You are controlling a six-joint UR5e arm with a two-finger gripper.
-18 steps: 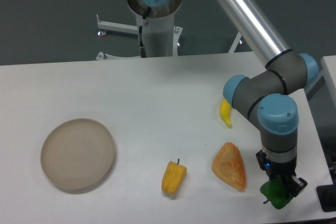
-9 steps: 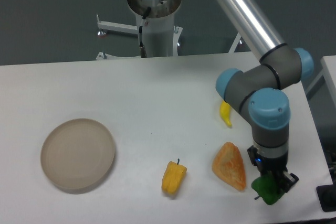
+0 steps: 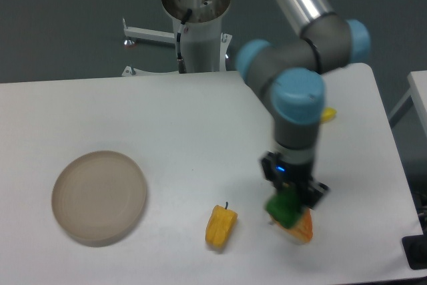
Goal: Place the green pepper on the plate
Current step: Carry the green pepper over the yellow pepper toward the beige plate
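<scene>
The gripper [image 3: 288,199] is pinching the green pepper [image 3: 283,209] aloft – carrying it above the orange wedge-shaped item [image 3: 301,229] – apparently heading for the plate [image 3: 99,195].

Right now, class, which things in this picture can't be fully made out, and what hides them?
- Orange piece: mostly behind the green pepper and the gripper.
- Banana: only a tip shows past the arm.
- Gripper fingers: blurred, the grip on the pepper unclear.
- Plate and yellow pepper: in plain view.
</scene>
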